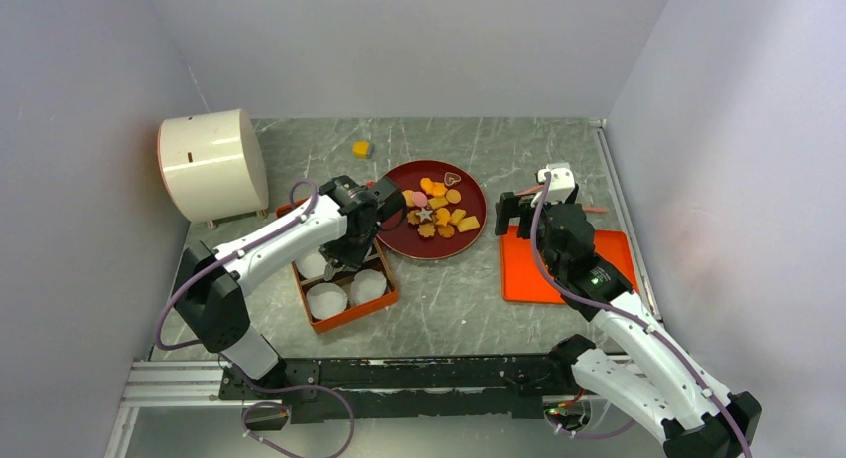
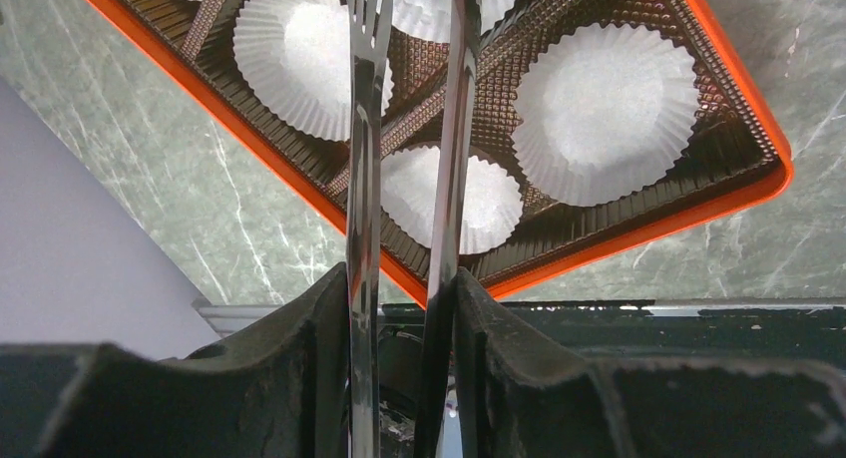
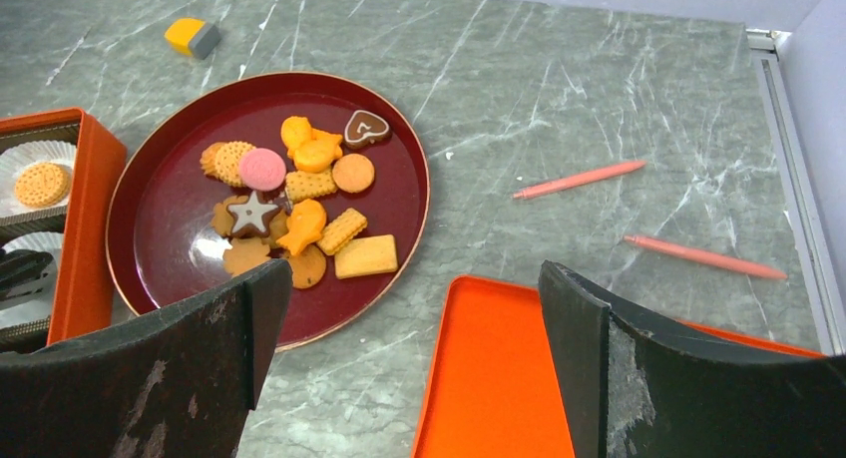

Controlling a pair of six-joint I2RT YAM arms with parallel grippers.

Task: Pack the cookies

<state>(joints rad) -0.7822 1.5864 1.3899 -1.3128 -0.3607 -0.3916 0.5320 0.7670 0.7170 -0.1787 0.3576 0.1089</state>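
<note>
The left arm (image 1: 289, 243) is reaching forward and to the right across the worktop (image 1: 449, 298), its jaws clamping a pair of metal tongs (image 2: 451, 159). The tongs' two blades are standing slightly apart and hanging over an orange box (image 2: 698, 217) lined with white paper cups (image 2: 609, 114). The blade tips are running out of the wrist view, so whether they are carrying anything cannot be told. From above, the wrist is hovering over the far end of the box, just beside the left rim of a dark red plate (image 3: 170, 209).

The right arm (image 1: 638, 333) is stretching up from the near right corner, its wrist poised above the far left corner of a flat orange tray (image 3: 499, 378). Its jaws are gaping wide apart, gripping and touching nothing.

The cookies (image 3: 299, 204) are lying heaped around the middle of the plate, between the box and the tray: orange and yellow shapes, a pink round, a white star and a dark heart. One round cookie (image 3: 42, 184) is sitting in a paper cup inside the box.
</note>
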